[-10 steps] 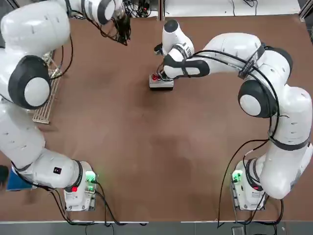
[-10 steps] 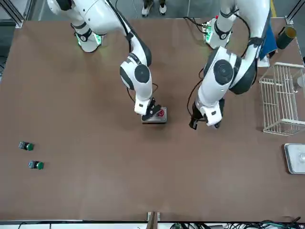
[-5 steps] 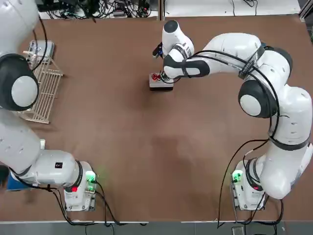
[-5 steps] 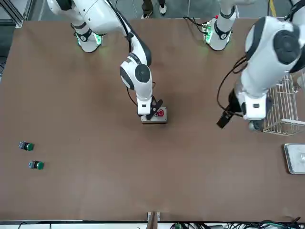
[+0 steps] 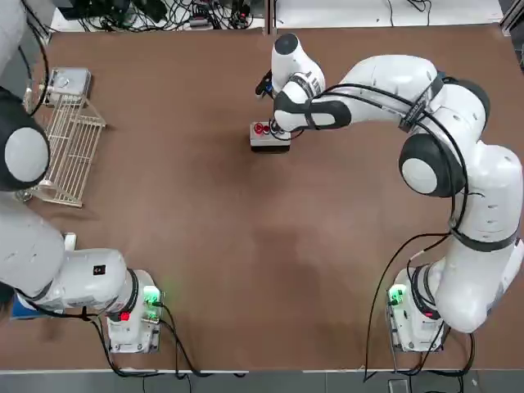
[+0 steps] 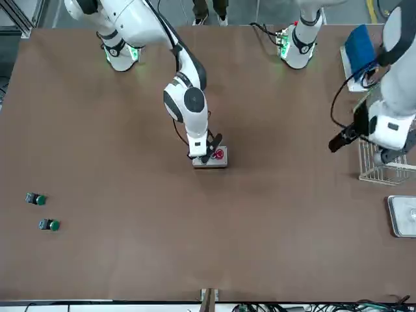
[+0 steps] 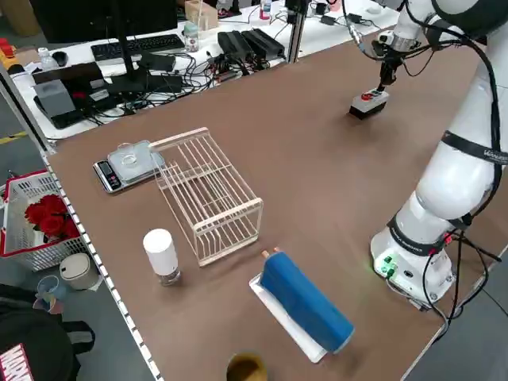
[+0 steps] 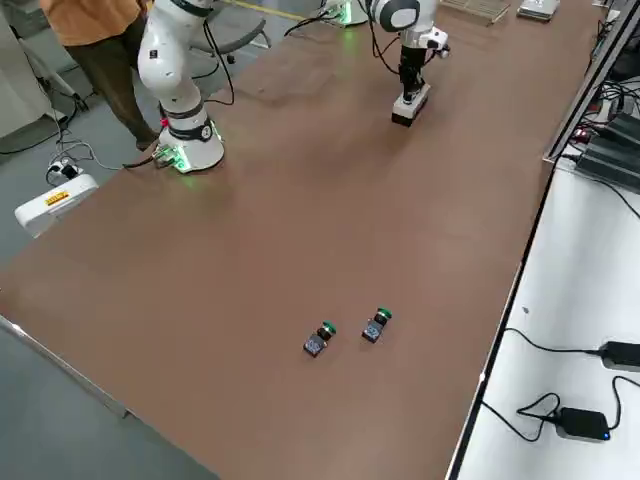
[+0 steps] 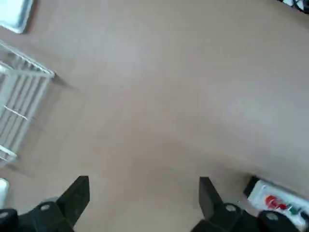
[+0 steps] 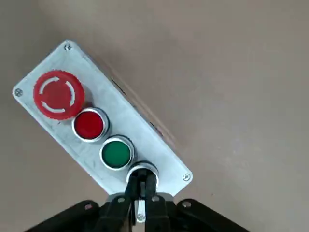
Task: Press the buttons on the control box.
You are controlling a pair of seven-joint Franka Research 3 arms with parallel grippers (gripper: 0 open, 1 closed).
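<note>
The control box (image 10: 145,128), light grey, lies at the far middle of the table (image 5: 246,246); it also shows as the control box (image 5: 269,137) and the control box (image 6: 212,160). Its buttons run in a row: a large red one (image 10: 59,94), a small red one (image 10: 90,124), a green one (image 10: 117,153) and a dark one (image 10: 141,170). My right gripper (image 10: 141,187) is shut, its fingertips down on the dark button at the box's end; the right gripper (image 6: 208,149) stands upright over the box. My left gripper (image 9: 142,193) is open and holds nothing, high up near the wire rack.
A white wire rack (image 5: 70,151) and a small scale (image 5: 65,82) stand at the far left. Two loose green-capped buttons (image 6: 36,199) (image 6: 49,225) lie far to the right. A blue roll (image 7: 305,302) and a white cylinder (image 7: 161,254) sit near the left edge. A person (image 8: 90,30) stands off-table.
My left arm has swung away from the box, out to the wire rack on the left. The right gripper has stayed on the box, shifting slightly toward its end.
</note>
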